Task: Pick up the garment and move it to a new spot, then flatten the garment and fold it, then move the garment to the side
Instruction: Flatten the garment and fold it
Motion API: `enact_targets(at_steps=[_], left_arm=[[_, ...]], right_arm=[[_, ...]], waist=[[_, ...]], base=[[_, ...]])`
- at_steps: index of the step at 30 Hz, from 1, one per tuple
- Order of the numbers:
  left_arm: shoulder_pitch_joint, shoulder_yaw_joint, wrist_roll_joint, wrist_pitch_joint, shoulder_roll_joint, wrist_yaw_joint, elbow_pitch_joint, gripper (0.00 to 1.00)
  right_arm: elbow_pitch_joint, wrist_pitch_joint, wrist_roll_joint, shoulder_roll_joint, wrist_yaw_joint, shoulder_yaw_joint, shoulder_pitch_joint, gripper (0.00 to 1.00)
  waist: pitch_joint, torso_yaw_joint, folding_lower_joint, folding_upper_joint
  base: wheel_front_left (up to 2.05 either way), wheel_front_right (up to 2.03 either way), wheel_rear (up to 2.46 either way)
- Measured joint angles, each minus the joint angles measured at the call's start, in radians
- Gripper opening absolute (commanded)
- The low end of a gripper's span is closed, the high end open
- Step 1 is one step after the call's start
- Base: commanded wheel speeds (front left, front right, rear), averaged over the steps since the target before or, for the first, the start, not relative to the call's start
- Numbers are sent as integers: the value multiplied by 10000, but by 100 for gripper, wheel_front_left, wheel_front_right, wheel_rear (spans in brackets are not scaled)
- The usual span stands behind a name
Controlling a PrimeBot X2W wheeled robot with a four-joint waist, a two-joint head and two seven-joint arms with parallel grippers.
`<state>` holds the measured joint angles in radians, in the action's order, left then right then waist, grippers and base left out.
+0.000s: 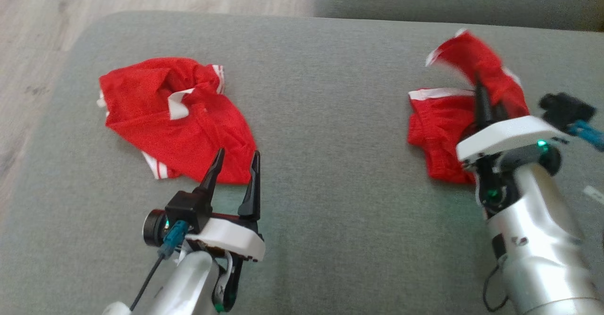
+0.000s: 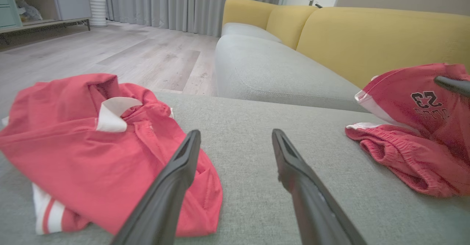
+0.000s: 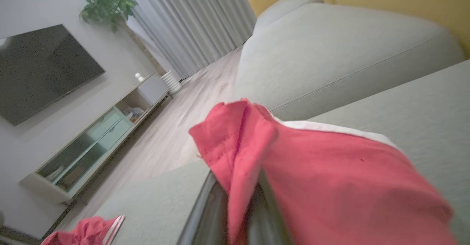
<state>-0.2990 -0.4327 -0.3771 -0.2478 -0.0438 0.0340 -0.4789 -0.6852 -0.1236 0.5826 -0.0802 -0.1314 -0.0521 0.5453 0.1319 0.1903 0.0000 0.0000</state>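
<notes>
Fabric is light, soft and limp (it drapes and slips readily). Right tool (image 1: 481,93) is closed on a raised fold of the garment (image 1: 439,126), at the right of the sofa (image 1: 330,116). Left tool (image 1: 238,153) stands wide open and empty at the near edge of a jersey (image 1: 155,107). Grip at hems or waistband.

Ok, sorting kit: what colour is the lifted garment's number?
Black number on red garment; left wrist view.

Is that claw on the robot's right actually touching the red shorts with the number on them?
Touching. The right wrist view shows the red shorts pinched between the shut fingers of the right gripper.
</notes>
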Motion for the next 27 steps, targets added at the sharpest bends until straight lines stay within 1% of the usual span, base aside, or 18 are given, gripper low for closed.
enact_targets(at_steps=[2,3,4,7,11,15,16,17,19,22,25,27], left_arm=[[2,-38,-2,4,-8,2,-4,100],[3,-125,-2,102,-33,0,-27,100],[5,-163,-2,121,-52,0,-48,100],[11,-171,-4,192,-100,2,-90,100],[54,-176,-8,194,-136,10,-94,100],[285,-209,-33,267,-136,23,-119,100],[328,-215,-58,267,-138,25,-123,100],[351,-224,-100,267,-138,25,-127,100],[359,-230,-105,267,-138,25,-130,100],[359,-234,-123,265,-142,40,-115,100],[359,-201,-198,247,-146,100,-2,100],[359,-173,-198,163,-150,102,75,100]], right_arm=[[-150,4,194,10,0,-499,0,0],[-324,109,451,-17,0,-1026,-15,0],[-366,140,525,-54,0,-1317,-45,0],[-460,291,742,-288,0,-2148,-164,0],[-596,639,1122,-775,0,-3118,-688,0],[-828,842,1327,-1195,0,-3881,-1098,0],[-880,838,1283,-1267,0,-4044,-1093,78],[-924,842,1294,-1302,0,-4195,-1078,100],[-940,832,1289,-1325,0,-4349,-1069,100],[-978,253,1204,-1333,0,-4481,-1042,100],[-968,-495,1108,-1342,0,-4320,-1010,100],[-907,-842,1032,-1327,0,-4011,-1011,100]], waist=[[5,164,0,0],[-5,325,0,0],[-17,402,0,0],[-93,554,1,0],[-237,604,0,0],[-324,467,0,0],[-337,410,0,0],[-349,348,0,0],[-362,282,0,0],[-407,50,0,0],[-463,-224,0,0],[-512,-429,0,0]], base=[[0,0,0],[0,0,0],[0,0,0],[0,0,0],[0,0,0],[0,0,0],[0,0,0],[0,0,0],[0,0,0],[0,0,0],[0,0,0],[0,0,0]])
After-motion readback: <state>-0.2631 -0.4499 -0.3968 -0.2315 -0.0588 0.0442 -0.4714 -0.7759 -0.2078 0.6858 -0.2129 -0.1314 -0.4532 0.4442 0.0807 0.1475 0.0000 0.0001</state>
